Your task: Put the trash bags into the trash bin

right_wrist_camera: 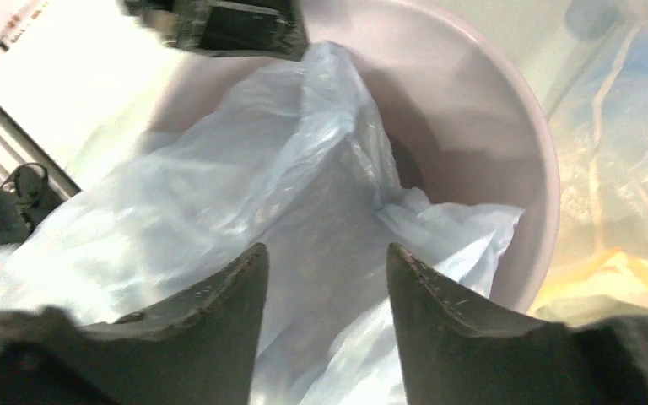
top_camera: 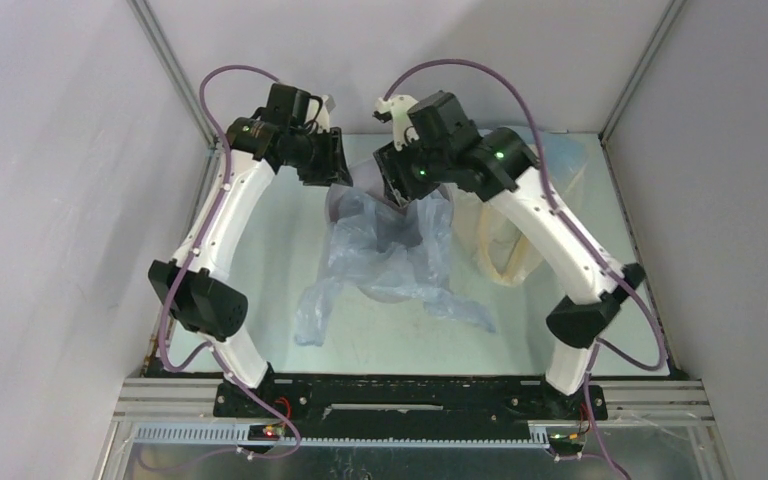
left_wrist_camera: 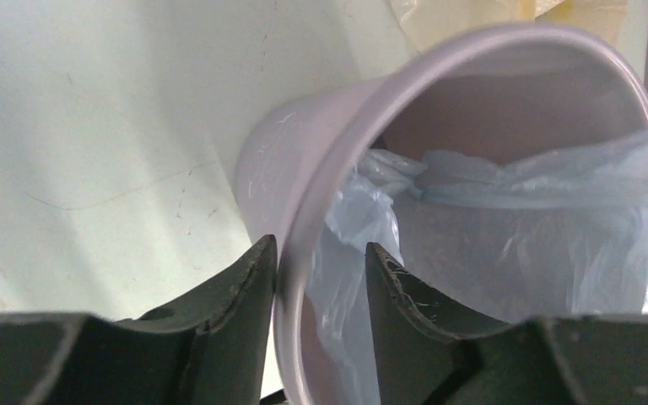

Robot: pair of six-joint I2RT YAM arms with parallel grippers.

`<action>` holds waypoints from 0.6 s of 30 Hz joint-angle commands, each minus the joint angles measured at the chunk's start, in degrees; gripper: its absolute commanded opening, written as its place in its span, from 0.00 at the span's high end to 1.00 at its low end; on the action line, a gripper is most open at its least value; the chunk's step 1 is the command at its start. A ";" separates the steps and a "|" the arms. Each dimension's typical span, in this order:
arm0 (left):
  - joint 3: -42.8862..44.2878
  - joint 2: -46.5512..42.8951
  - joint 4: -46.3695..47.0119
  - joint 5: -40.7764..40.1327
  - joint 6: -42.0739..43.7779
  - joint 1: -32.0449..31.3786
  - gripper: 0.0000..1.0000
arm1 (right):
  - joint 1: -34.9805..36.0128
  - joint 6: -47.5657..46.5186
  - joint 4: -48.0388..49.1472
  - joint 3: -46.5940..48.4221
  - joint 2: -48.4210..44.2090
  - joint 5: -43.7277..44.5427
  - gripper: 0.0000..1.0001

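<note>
The light grey trash bin (top_camera: 365,185) stands at the back middle of the table, mostly hidden under both grippers. A pale blue-grey trash bag (top_camera: 390,260) hangs partly inside it and spills forward over the table. In the left wrist view my left gripper (left_wrist_camera: 321,251) straddles the bin (left_wrist_camera: 304,135) rim, one finger outside and one inside against the bag (left_wrist_camera: 540,194), jaws apart. My right gripper (right_wrist_camera: 325,249) is open just above the bag (right_wrist_camera: 245,152) inside the bin (right_wrist_camera: 489,110). In the top view the left gripper (top_camera: 336,178) and right gripper (top_camera: 400,190) sit over the bin.
A cream-yellow bag (top_camera: 505,245) lies right of the bin, and shows in the right wrist view (right_wrist_camera: 607,287). A pale blue bag (top_camera: 560,160) lies behind it at the back right. Enclosure walls stand close on the left, right and back.
</note>
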 commanded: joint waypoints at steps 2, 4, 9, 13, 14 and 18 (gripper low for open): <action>1.30 -5.23 1.81 -0.48 -1.42 -0.37 0.48 | 3.99 -6.00 1.74 1.03 -9.76 -0.86 0.33; 1.75 -6.64 1.80 -1.15 -1.85 -0.32 0.43 | 6.53 -9.10 2.41 -0.08 -12.30 -1.58 0.21; 0.90 -11.17 1.67 -3.65 -2.37 -0.31 0.35 | 13.51 -15.73 4.97 -6.91 -18.98 -4.13 0.05; -1.55 -16.02 1.99 -5.54 -2.65 -0.28 0.27 | 19.36 -21.01 6.01 -14.00 -22.54 -3.38 0.07; -2.59 -17.60 2.40 -6.08 -2.70 -0.28 0.25 | 20.76 -21.82 5.99 -15.30 -22.71 -1.96 0.10; -11.08 -26.58 6.71 -8.58 -3.24 0.07 0.17 | 24.77 -23.12 4.14 -16.90 -20.91 4.63 0.18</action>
